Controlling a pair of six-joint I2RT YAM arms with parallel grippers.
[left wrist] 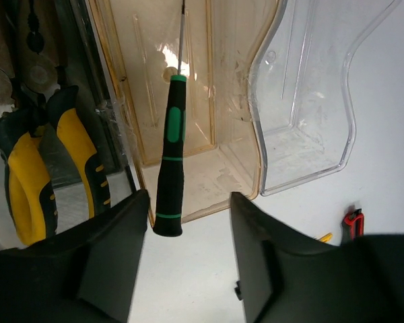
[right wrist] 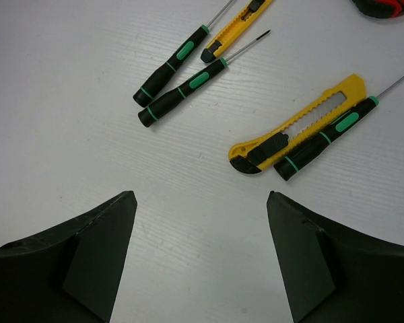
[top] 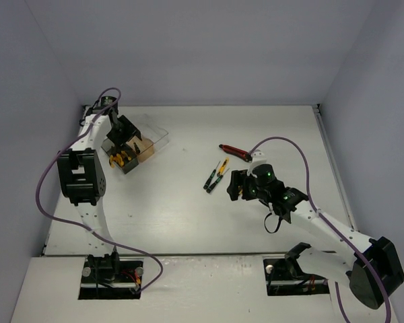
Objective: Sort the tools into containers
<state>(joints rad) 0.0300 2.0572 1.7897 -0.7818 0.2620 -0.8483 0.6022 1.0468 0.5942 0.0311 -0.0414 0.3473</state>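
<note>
My left gripper (left wrist: 188, 195) is open above the near wall of the amber bin (left wrist: 195, 175). A black-green screwdriver (left wrist: 170, 161) lies tilted in that bin, its handle end poking over the wall beside my left finger, not gripped. Yellow-handled pliers (left wrist: 27, 175) lie in the dark grey bin (top: 124, 163). The clear bin (left wrist: 303, 134) looks empty. My right gripper (right wrist: 200, 202) is open over bare table, near a yellow utility knife (right wrist: 296, 128) and a black-green screwdriver (right wrist: 326, 138). Two more black-green screwdrivers (right wrist: 175, 77) and a yellow tool (right wrist: 236, 27) lie beyond.
A red-black utility knife (top: 236, 151) lies on the table right of the bins, past the screwdrivers (top: 213, 177). The bins stand at the far left by the side wall. Purple cables loop along both arms.
</note>
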